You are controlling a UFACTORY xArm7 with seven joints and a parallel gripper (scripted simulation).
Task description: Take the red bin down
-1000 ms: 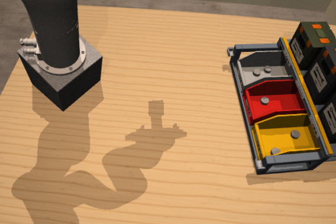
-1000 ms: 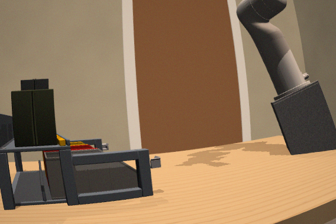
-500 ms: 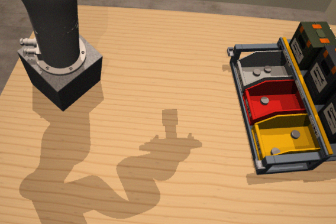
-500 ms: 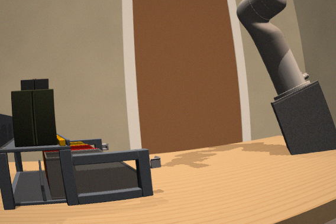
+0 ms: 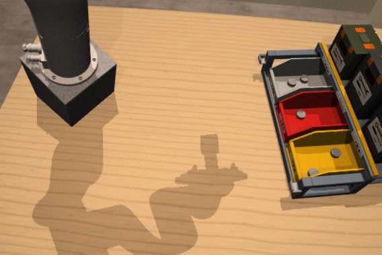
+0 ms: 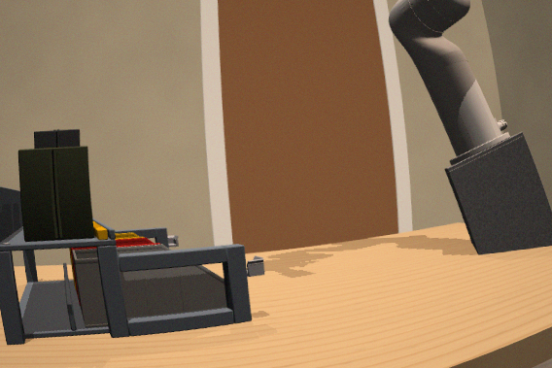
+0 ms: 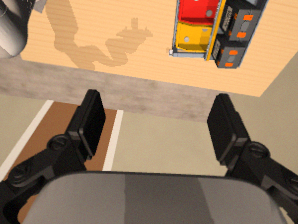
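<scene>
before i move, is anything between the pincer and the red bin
Nothing visible blocks the open pincer from above, but the gray bin and yellow bin flank the red bin closely.
</scene>
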